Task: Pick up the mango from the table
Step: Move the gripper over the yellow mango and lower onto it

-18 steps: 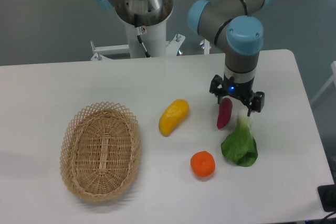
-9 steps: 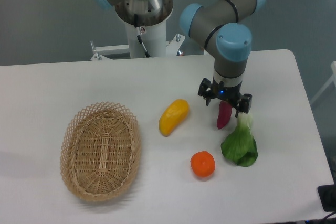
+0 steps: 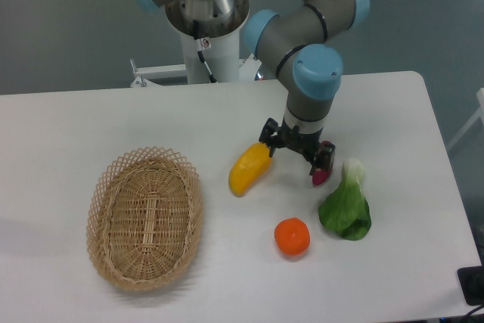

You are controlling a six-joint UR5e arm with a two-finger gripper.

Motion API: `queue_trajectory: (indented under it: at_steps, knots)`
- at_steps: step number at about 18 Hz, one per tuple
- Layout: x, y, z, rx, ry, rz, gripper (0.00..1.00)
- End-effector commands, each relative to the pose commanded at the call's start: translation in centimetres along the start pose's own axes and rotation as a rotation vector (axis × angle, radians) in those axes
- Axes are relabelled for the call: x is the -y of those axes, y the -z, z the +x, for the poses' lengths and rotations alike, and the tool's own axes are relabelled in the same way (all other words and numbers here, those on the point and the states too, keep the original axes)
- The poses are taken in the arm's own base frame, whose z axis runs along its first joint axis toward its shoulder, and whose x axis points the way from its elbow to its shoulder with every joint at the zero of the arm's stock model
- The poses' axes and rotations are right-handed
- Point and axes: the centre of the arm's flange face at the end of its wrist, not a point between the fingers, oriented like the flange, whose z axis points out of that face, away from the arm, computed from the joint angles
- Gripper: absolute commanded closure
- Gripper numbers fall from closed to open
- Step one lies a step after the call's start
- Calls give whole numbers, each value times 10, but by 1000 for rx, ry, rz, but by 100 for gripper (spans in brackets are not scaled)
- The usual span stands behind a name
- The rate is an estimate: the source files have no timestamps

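The mango is a smooth yellow fruit shading to orange at its upper right end. It lies at a slant on the white table, near the middle. My gripper hangs open and empty just right of the mango's upper end. Its left finger is close to the mango's tip. Its right finger stands in front of the dark red-purple vegetable, hiding most of it.
A round orange lies in front of the gripper. A green leafy vegetable with a white stalk lies at the right. A woven oval basket stands at the front left. The robot's base stands behind the table.
The gripper has moved left, from above the red-purple vegetable and the leafy vegetable's stalk to a spot next to the mango's upper end. The objects have not moved.
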Motion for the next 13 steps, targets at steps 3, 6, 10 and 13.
queue_trajectory:
  at_steps: [3, 6, 10, 13]
  knots:
    - [13, -5, 15, -19, -25, -3, 0]
    - [28, -13, 34, -34, -22, -17, 0]
    - [26, -33, 54, -65, -39, -47, 0]
    - [24, -39, 57, -73, -40, -55, 0]
